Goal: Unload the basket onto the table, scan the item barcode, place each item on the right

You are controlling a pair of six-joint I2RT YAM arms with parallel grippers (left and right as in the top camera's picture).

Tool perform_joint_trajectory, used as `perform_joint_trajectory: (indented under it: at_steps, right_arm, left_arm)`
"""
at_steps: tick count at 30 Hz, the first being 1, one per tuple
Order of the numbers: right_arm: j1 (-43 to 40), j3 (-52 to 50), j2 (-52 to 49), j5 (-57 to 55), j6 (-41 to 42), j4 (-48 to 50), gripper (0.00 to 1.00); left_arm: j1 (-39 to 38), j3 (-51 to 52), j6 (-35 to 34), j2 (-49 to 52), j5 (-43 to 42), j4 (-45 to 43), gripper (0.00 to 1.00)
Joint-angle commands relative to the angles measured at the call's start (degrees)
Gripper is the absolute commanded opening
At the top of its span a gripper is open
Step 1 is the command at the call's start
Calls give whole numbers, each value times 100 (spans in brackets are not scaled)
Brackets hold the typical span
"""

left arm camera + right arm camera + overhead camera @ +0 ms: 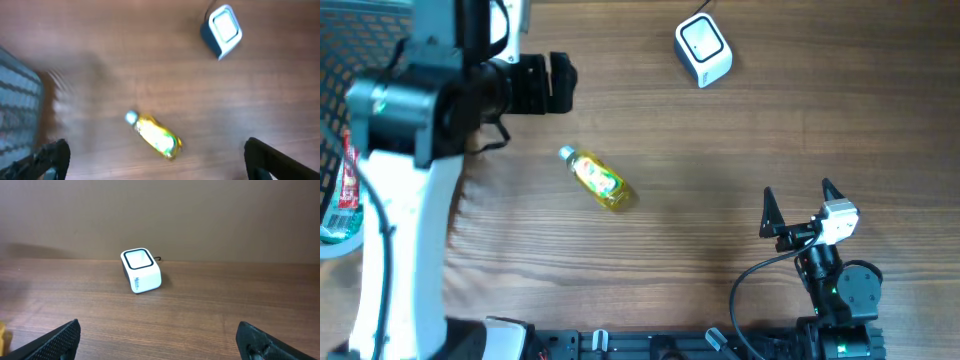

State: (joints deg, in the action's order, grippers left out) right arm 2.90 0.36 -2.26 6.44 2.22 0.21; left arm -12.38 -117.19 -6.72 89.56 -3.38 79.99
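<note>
Bottle (597, 178): is lying on its side on the table (740, 140), free of both grippers, left of the scanner (703, 48) and nearer the robot than it.
Long axis: is running slantwise, roughly across the line from bottle to scanner, with the silver cap (565, 153) pointing away from the robot and further left of the scanner.
Left gripper (548, 83): is hanging above the table left of the scanner, its 2 fingers spread wide with nothing between them. In its wrist view the bottle is sitting below and between the fingers, skewed to the line joining them.
Right gripper (798, 195): is waiting right of the scanner, close to the robot, jaws gaping and empty, looking toward the scanner.
Nearer arm: the left one is hovering near the bottle, while the right is standing well apart from it.
Next move, as a judgement: is calling for the left wrist to turn square to the bottle's axis before closing, then to carry the label toward the scanner.
</note>
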Motion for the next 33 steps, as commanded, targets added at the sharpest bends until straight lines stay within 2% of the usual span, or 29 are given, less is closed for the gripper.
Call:
perform_joint_trajectory:
  at_steps: [1, 3, 7, 12, 14, 18, 21, 26, 33]
  right_arm:
    - [-24, -7, 15, 85, -66, 22, 100]
    - [-24, -7, 15, 87, -66, 22, 100]
    - [-24, -7, 15, 85, -68, 22, 100]
    - [-24, -7, 15, 85, -66, 22, 100]
    - [-24, -7, 15, 87, -68, 22, 100]
    - [-24, -7, 15, 87, -68, 22, 100]
    - [-24, -7, 15, 85, -66, 22, 100]
    - [-24, -7, 15, 87, -66, 22, 100]
    - [-24, -7, 15, 87, -66, 22, 100]
  left_arm:
    - [-26, 105, -302, 490, -651, 164, 100]
    - [-26, 107, -531, 754, -704, 245, 100]
    - [-55, 136, -1775, 1351, -708, 400, 100]
    - [-74, 483, -2822, 1670, -680, 223, 100]
    - [-76, 879, -3233, 1676, -476, -72, 100]
    - [-74, 1703, -4492, 1676, 175, -610, 100]
    - [-83, 2387, -5233, 1676, 199, -1064, 100]
    - [-103, 3410, -5272, 1696, 195, -2002, 100]
    - [-129, 4286, -5543, 1711, 197, -2736, 100]
